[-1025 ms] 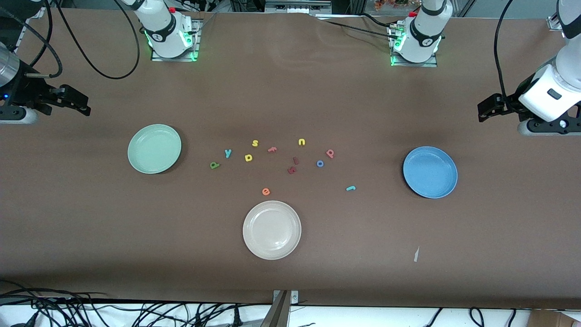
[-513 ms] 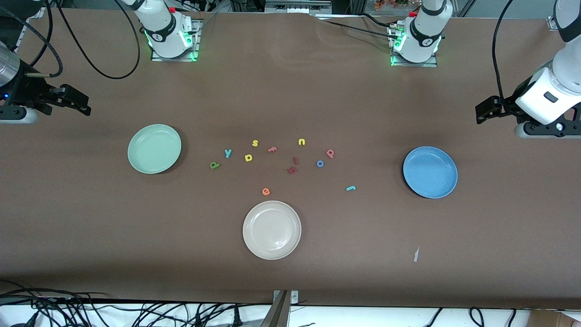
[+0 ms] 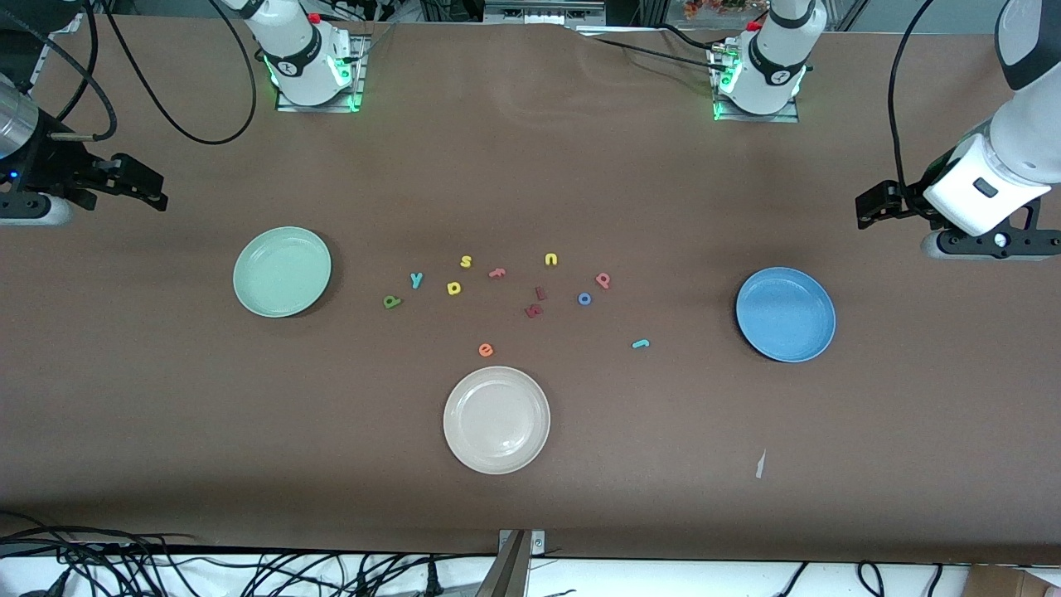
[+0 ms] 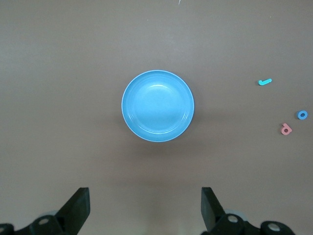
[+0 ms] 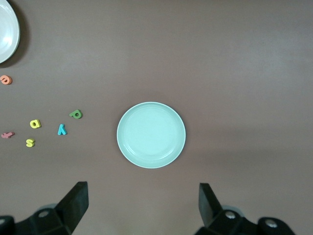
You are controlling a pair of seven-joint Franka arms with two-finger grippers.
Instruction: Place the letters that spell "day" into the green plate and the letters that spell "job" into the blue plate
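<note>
The letters that spell "day" (image 3: pixel 417 288) and "job" (image 3: pixel 609 307), beyond both spread, empty pincers (left pincer (image 3: pixel 866 207), right pincer (image 3: pixel 153 189)), lie mid-desk between the plates, looking light, soft, best pinched across their edges.

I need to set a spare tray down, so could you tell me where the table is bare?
Bare table lies between the green plate and the cream plate, between the cream plate and the blue plate, and from the letters up to the robot bases. It is crowded midway between the green and blue plates, where the foam letters are scattered.
</note>
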